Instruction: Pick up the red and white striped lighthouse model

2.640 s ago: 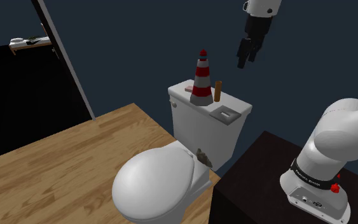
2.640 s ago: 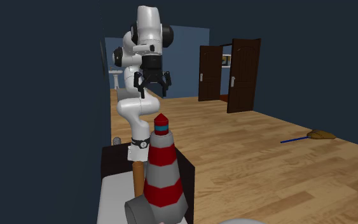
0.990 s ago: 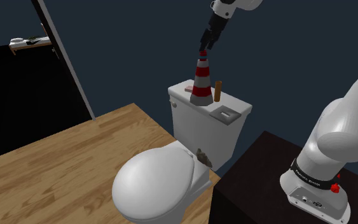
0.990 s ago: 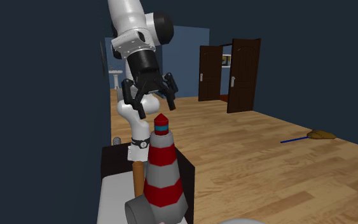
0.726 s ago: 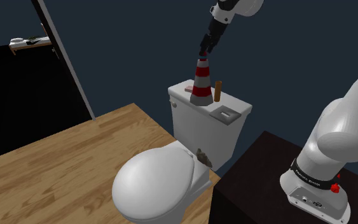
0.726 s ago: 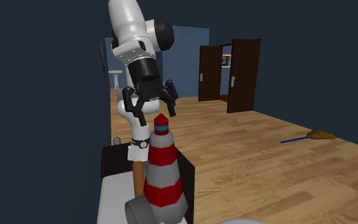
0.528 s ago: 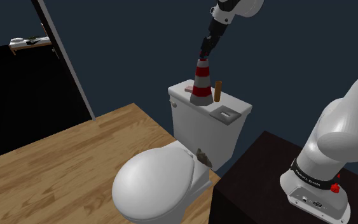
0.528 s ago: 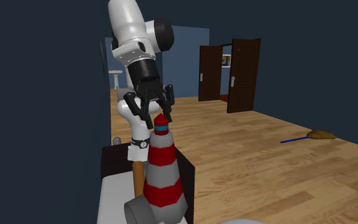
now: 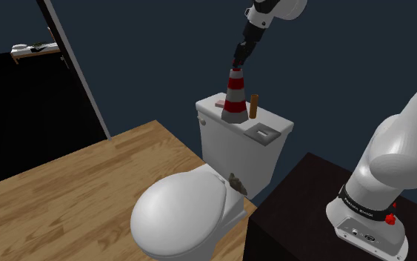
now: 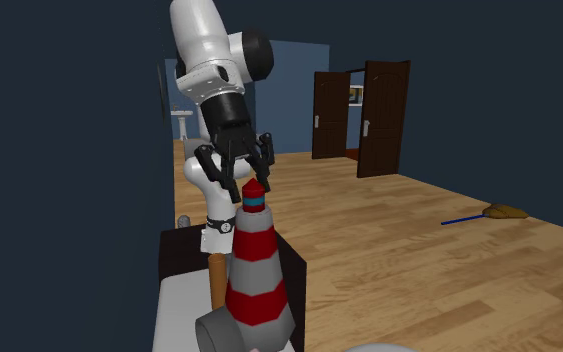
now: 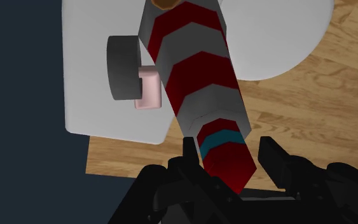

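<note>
The lighthouse model (image 9: 235, 96) stands upright on the white toilet tank (image 9: 229, 144), striped red and light grey, with a teal band and a red cap. In the second exterior view the lighthouse (image 10: 257, 265) is close in front, and my gripper (image 10: 246, 185) hangs at its cap. From the shoulder view the gripper (image 9: 238, 64) sits right on the tip. In the wrist view the lighthouse (image 11: 196, 70) runs away from my gripper (image 11: 233, 160), whose open fingers flank the red cap, one on each side, without clasping it.
On the tank lid beside the lighthouse are a brown upright stick (image 9: 254, 106), a pink soap (image 9: 219, 103), a grey round piece (image 11: 121, 67) and a flush plate (image 9: 263, 132). The shut toilet lid (image 9: 181, 215) lies below. A dark wall stands behind the tank.
Over the last second the gripper came across from the robot's side until its open fingers reached the lighthouse's cap. In the last half second it has hardly moved.
</note>
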